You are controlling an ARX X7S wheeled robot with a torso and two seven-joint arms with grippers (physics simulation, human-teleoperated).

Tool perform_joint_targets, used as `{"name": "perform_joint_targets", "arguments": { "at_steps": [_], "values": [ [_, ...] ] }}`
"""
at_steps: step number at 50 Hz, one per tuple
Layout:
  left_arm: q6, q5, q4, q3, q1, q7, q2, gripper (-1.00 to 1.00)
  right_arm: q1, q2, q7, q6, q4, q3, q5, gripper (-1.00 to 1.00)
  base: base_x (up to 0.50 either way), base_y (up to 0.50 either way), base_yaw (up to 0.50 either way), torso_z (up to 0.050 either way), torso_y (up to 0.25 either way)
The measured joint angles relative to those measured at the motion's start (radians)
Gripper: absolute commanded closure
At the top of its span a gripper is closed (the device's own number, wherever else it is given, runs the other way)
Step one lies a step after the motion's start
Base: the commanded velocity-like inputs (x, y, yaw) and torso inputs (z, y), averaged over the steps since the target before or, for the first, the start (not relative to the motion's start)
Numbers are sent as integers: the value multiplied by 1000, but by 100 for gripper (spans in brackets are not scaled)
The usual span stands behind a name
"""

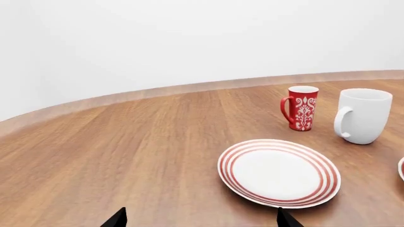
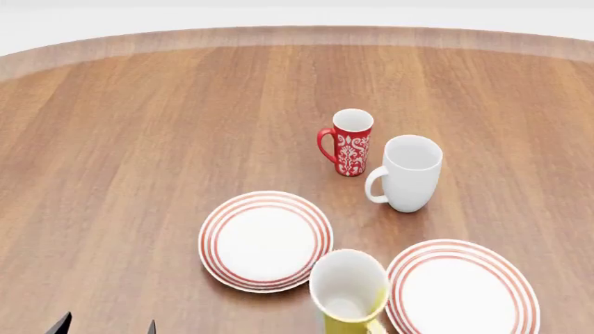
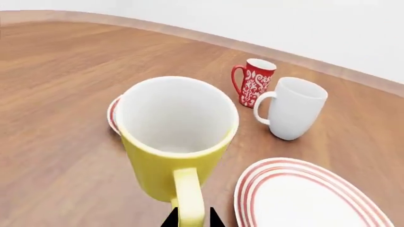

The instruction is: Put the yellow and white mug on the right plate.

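Note:
The yellow and white mug (image 2: pixel 348 292) is upright between the two plates at the near edge of the head view. It fills the right wrist view (image 3: pixel 173 137), handle towards the camera. My right gripper (image 3: pixel 191 218) is shut on the mug's yellow handle (image 3: pixel 188 196), one black tip on each side. The right plate (image 2: pixel 464 292), white with red rings, lies just right of the mug and also shows in the right wrist view (image 3: pixel 309 198). My left gripper (image 1: pixel 202 220) is open and empty over bare wood, near the left plate (image 1: pixel 279 172); its tips show at the head view's lower left (image 2: pixel 105 327).
The left plate (image 2: pixel 264 240) lies left of the yellow mug. A slim red patterned mug (image 2: pixel 348 142) and a taller white mug (image 2: pixel 407 174) stand behind the plates. The round wooden table (image 2: pixel 139 139) has a raised rim at the far side.

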Motion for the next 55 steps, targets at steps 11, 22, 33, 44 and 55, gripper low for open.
{"name": "perform_joint_targets", "arguments": {
  "at_steps": [11,22,33,44,55],
  "values": [
    [1,-3,0,6,0,-5,-4,-100,-10,26,36,22,-28,72,49,100,0,0,0,0,0],
    [1,-6,0,11,-1,-9,-7,-100,0,42,77,53,-24,138,89,100,0,0,0,0,1],
    [3,-9,-5,16,-5,-12,-9,-100,38,39,119,92,15,181,118,100,0,0,0,0,0],
    [5,-12,-9,21,-7,-15,-12,-100,87,30,141,117,73,196,126,100,0,0,0,0,0],
    [7,-15,-13,26,-10,-19,-14,-100,159,12,137,121,170,179,113,100,0,0,0,0,0]
  ]
}}
